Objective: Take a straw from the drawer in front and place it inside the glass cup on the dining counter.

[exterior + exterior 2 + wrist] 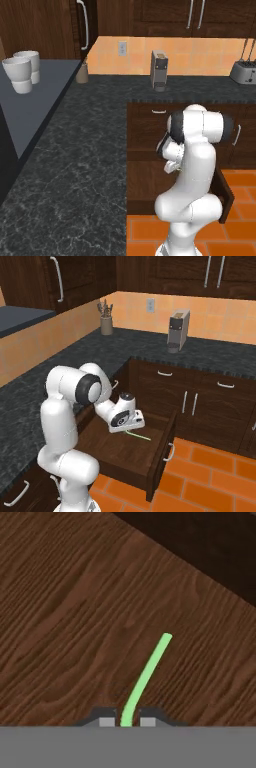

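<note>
The drawer (165, 443) stands pulled open below the black granite counter, its wood floor bare apart from the thin light green straw (139, 435). My gripper (126, 722) reaches down into the drawer and is shut on the straw (145, 679), which runs up and away from between the two fingertips over the drawer floor (65, 627). In the right base view the hand (125, 415) sits low over the drawer with the straw poking out to its right. The cups and the dining counter are in view at left.
A black speckled counter (75, 165) wraps the corner, with a coffee machine (159, 70), a utensil holder (106, 321) and a toaster (243, 72) at the back. White cups (22, 70) stand on a grey surface at left. Orange tiled floor (210, 481) lies to the right.
</note>
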